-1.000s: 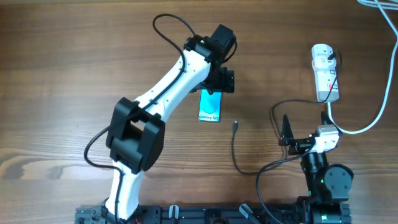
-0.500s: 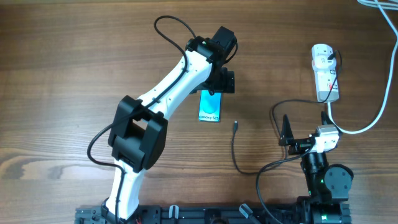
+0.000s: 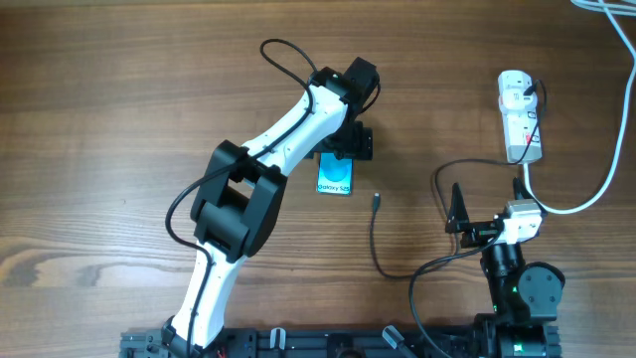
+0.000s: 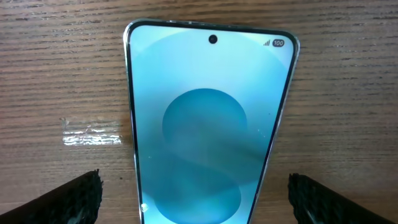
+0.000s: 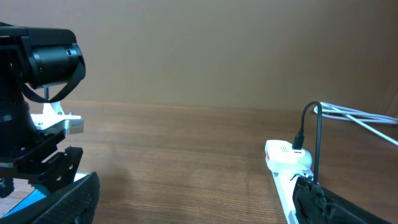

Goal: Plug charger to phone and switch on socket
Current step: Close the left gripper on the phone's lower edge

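The phone (image 3: 336, 177) lies flat on the wooden table, cyan screen up; it fills the left wrist view (image 4: 208, 124). My left gripper (image 3: 346, 142) hangs open over the phone's far end, a finger on each side (image 4: 196, 199), not touching it. The charger cable's plug tip (image 3: 377, 200) lies on the table just right of the phone, the thin black cable (image 3: 374, 244) curving back toward my right arm. The white socket (image 3: 519, 116) lies at the far right, a black plug in it; it also shows in the right wrist view (image 5: 287, 160). My right gripper (image 3: 457, 211) is open and empty (image 5: 196, 199).
A thick white lead (image 3: 596, 194) runs from the socket off the right edge. My left arm (image 3: 268, 164) stretches across the table's middle. My right arm's base (image 3: 517, 283) sits at the front right.
My left arm has swung its elbow to the right and the gripper has dropped slightly toward the phone. The right arm, cable and socket have not moved.
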Tool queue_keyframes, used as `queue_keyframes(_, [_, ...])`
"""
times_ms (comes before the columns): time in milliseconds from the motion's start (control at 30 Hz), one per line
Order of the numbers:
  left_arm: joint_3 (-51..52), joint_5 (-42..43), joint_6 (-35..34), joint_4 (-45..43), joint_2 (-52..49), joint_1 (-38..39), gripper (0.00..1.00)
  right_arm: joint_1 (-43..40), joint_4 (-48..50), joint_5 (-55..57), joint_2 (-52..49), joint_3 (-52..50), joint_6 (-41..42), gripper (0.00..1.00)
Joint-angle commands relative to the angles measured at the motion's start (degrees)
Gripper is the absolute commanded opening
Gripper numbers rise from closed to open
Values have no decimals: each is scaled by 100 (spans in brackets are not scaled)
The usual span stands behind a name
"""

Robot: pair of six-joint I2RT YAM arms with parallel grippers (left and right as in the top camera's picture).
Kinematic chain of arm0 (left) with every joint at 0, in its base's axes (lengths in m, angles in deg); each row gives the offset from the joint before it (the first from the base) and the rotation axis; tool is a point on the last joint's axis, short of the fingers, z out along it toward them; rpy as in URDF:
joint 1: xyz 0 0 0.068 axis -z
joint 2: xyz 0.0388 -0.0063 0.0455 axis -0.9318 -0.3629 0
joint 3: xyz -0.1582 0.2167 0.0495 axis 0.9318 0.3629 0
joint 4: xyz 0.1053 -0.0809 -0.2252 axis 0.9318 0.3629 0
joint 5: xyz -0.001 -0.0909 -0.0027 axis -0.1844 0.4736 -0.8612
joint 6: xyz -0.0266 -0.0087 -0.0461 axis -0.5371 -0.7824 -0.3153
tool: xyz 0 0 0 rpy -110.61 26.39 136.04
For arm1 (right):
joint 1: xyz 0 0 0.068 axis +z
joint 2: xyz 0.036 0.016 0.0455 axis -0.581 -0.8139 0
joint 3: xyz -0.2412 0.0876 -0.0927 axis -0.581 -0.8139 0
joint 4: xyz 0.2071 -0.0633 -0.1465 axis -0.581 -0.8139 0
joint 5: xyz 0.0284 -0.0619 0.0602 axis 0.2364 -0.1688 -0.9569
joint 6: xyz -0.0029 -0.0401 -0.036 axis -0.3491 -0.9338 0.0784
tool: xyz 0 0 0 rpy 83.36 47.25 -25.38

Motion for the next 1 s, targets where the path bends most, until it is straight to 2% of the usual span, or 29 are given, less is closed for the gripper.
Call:
queue_keyframes(0, [39,-76,94,-68,-232,33,100,-28,15,74,46,-9,-50,100])
queue_keyframes(267, [39,-356,120,-138,-356,33,100,-28,15,74,46,-9,-50,100])
queue_keyframes(633, [39,-136,118,-142,-501,96,100,-28,15,74,46,-9,-52,100])
queue_keyframes(967, [39,-120,116,-144,-503,96,80,-28,15,74,46,-9,-50,100])
